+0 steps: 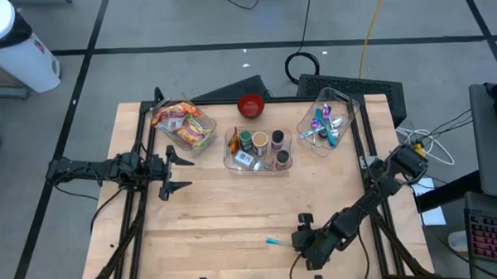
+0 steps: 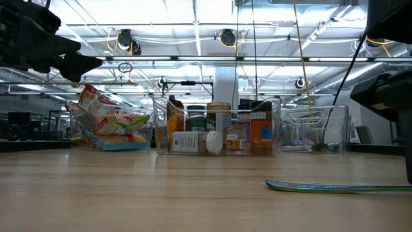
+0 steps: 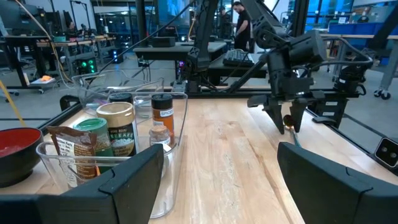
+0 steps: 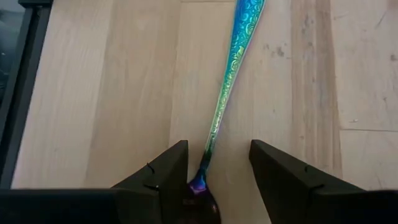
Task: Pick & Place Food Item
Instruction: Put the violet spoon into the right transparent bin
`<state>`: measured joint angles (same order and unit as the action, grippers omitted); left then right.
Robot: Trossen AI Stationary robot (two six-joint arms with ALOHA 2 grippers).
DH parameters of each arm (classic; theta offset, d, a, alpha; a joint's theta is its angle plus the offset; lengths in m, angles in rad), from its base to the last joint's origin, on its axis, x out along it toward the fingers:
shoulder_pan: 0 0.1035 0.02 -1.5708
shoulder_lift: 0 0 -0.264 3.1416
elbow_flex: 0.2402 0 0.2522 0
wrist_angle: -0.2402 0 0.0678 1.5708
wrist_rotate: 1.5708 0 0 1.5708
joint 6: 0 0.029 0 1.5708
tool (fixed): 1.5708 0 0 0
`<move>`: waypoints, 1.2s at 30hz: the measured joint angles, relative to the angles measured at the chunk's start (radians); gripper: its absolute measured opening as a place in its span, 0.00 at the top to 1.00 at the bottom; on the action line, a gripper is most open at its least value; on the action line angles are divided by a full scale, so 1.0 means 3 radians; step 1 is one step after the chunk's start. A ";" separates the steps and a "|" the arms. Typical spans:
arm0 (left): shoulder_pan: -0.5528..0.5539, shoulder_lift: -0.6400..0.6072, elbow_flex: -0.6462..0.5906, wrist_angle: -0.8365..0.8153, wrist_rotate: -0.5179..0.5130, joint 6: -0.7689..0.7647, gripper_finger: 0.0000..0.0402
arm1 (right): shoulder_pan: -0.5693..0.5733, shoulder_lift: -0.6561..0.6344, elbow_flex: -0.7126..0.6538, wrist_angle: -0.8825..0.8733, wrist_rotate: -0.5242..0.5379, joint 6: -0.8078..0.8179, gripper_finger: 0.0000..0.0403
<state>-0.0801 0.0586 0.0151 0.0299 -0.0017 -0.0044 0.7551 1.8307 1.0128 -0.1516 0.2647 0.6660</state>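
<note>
I've got the right gripper (image 1: 306, 237) down at the near edge of the table (image 1: 218, 215), right half. Its fingers (image 4: 163, 177) stand apart, one on each side of an iridescent spoon (image 4: 231, 68) lying flat on the wood. I can't tell whether they touch it; nothing is clamped. In the high view the spoon's handle (image 1: 274, 240) pokes out leftward from the gripper.

My left gripper (image 1: 173, 171) hangs above the left side of the table at mid depth, jaws wide apart, empty, pointing across toward the right arm.

Farther back, three clear bins in a row:
- left bin (image 1: 184, 128): snack packets
- centre bin (image 1: 259, 150): jars and spice bottles upright, a small label-wrapped item lying flat in front
- right bin (image 1: 328, 120): more coloured cutlery

A red bowl (image 1: 250, 105) sits just behind the centre bin, near the far edge.

Beyond the table, the left wrist view shows a person (image 3: 239, 23) standing in the room.
</note>
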 joint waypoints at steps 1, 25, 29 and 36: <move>0.0000 0.0000 0.0000 0.0000 0.0000 0.0000 0.19 | 0.0002 0.0015 0.0003 -0.0023 0.0004 0.0001 0.58; 0.0000 0.0000 0.0000 0.0000 0.0000 0.0001 0.19 | -0.0053 0.0083 -0.0182 -0.0275 -0.0014 0.0227 0.99; 0.0001 0.0000 0.0000 0.0000 0.0000 0.0000 0.19 | -0.0057 -0.0079 -0.0182 -0.0120 0.0044 0.0169 0.99; -0.0001 0.0000 0.0001 0.0000 0.0000 0.0000 0.19 | -0.0071 -0.0690 -0.0188 -0.0124 0.0396 -0.0013 1.00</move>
<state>-0.0803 0.0586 0.0154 0.0299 -0.0017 -0.0044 0.7338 1.6238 0.9563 -0.1889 0.3834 0.6621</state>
